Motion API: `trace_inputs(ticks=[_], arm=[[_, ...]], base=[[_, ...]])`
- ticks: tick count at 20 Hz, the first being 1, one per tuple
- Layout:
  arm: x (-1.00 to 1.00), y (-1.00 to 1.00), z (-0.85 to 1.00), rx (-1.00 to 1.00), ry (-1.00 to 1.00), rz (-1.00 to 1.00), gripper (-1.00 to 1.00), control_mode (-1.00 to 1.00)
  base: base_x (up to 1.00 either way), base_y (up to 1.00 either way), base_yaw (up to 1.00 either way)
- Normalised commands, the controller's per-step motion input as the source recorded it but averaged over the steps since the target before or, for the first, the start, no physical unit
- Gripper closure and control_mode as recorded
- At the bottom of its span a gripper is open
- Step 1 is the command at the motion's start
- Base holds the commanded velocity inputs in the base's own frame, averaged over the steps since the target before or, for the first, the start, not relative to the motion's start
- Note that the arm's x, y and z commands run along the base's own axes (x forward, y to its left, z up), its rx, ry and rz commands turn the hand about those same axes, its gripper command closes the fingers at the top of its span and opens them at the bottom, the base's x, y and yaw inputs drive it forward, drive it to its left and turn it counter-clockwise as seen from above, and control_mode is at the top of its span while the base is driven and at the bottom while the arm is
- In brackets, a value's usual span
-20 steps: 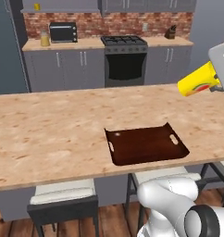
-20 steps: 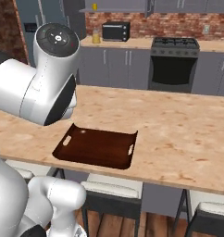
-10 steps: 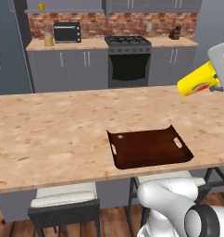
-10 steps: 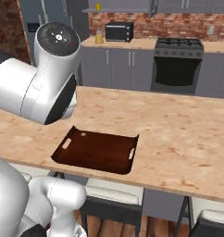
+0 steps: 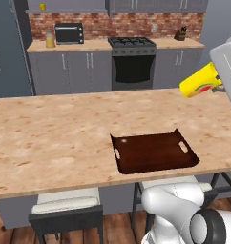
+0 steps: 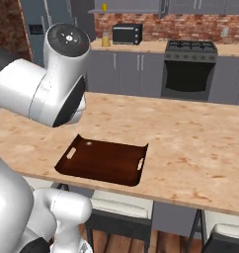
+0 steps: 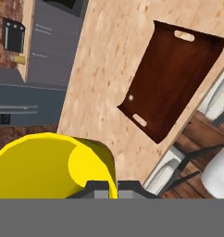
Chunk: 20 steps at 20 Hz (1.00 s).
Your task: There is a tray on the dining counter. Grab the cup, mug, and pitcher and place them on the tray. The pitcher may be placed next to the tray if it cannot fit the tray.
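- On the far grey-cabinet counter (image 5: pixel 103 46) at the left, backed by red brick, stands a small yellow object (image 5: pixel 50 41); it is too small to tell whether it is the mug or the pitcher. Beside it sits a black microwave (image 5: pixel 69 33), and a second small yellow item (image 5: pixel 42 6) rests on the shelf above.
- The dining counter (image 5: pixel 55 133) is a long, light tan wood-grain top with stools (image 5: pixel 65 205) tucked under its near edge.
- The tray (image 5: pixel 153 151) lies on the dining counter near the robot's edge: flat, dark brown, rectangular, with a raised rim and a cut-out handle at each end. Nothing lies in it.
- At the right of the left base view, the cup (image 5: pixel 200 85) is a bright yellow handleless tumbler with a red-orange picture on its side. It is tipped nearly onto its side in the air, above the counter and well apart from the tray.
- The gripper (image 7: pixel 106 187) is clamped narrowly on the cup's rim; in the hand view the cup's open mouth shows no contents.
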Motion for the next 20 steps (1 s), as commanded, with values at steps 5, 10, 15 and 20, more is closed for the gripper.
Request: trace_inputs(ticks=[5, 10, 15, 20], arm=[[0.39, 0.00, -0.48, 0.00, 0.02, 0.02, 1.00, -1.00], [0.35, 0.00, -0.59, 0.00, 0.00, 0.02, 1.00, -1.00], [0.24, 0.04, -0.52, -0.12, 0.02, 0.02, 1.00, -1.00], [0.21, 0.04, -0.30, -0.26, 0.16, 0.05, 1.00, -1.00]], base=[[0.00, 0.00, 0.00], [0.00, 0.00, 0.00], [0.00, 0.00, 0.00], [0.00, 0.00, 0.00]])
